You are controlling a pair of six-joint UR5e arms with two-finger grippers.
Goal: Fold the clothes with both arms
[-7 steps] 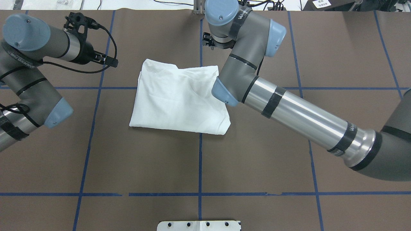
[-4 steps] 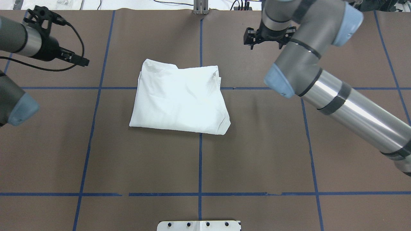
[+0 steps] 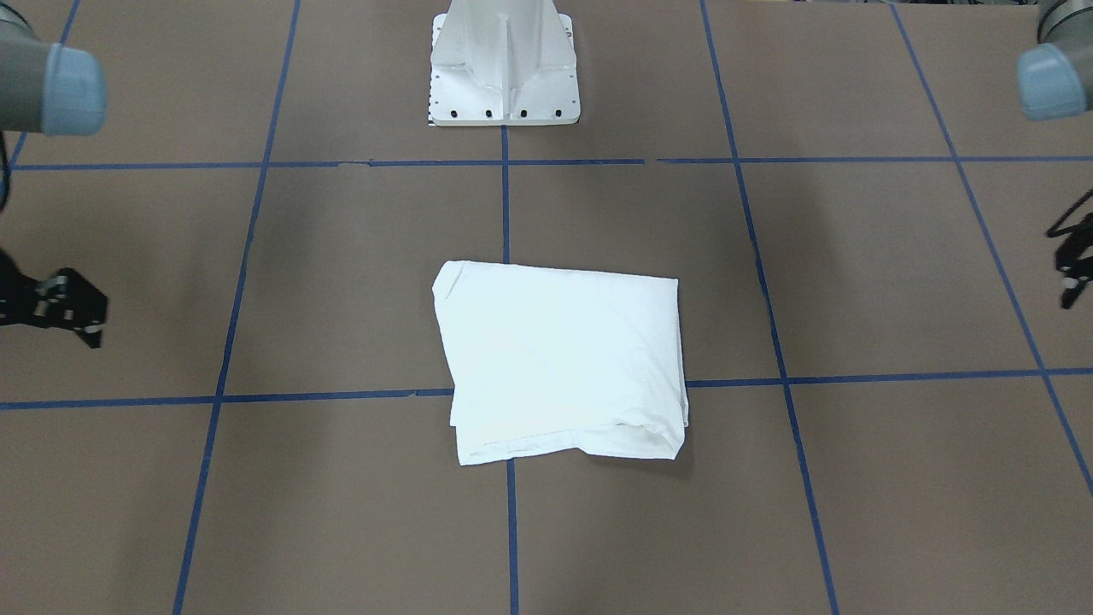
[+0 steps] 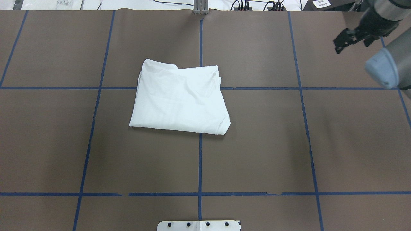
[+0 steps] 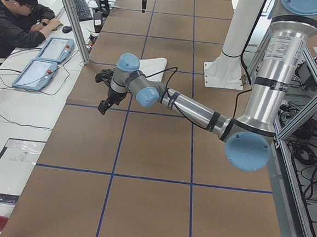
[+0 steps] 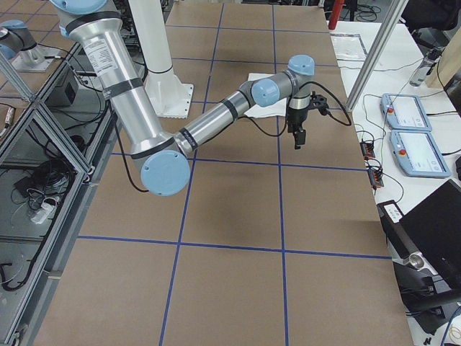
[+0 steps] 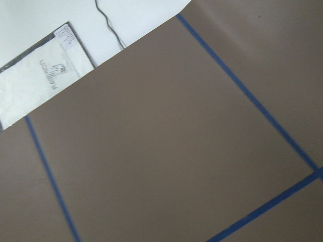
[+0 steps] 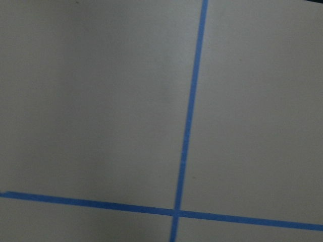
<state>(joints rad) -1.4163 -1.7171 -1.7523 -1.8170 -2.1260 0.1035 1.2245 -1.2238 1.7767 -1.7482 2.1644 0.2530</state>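
Observation:
The white shirt [image 4: 179, 99] lies folded into a rough rectangle at the middle of the brown table, also in the front view [image 3: 564, 367]. No gripper touches it. My right gripper [image 4: 337, 48] hangs empty above the far right of the table, well away from the shirt; its fingertips are apart. It also shows at the left edge of the front view [image 3: 88, 333] and in the right side view [image 6: 299, 140]. My left gripper [image 3: 1067, 295] is cropped at that view's right edge, above the table's left end [image 5: 101, 108]. It holds nothing. I cannot tell whether it is open.
The white pedestal base [image 3: 504, 68] stands at the robot's side of the table [image 4: 199, 225]. Blue tape lines cross the brown table cover. A seated operator [image 5: 18, 19] and teach pendants [image 6: 414, 133] are beyond the far edge. A flat white packet [image 7: 40, 75] lies off the table.
Both arms have swung outward from the shirt. The left arm has left the overhead view; the right gripper has moved to the far right. The shirt has not moved.

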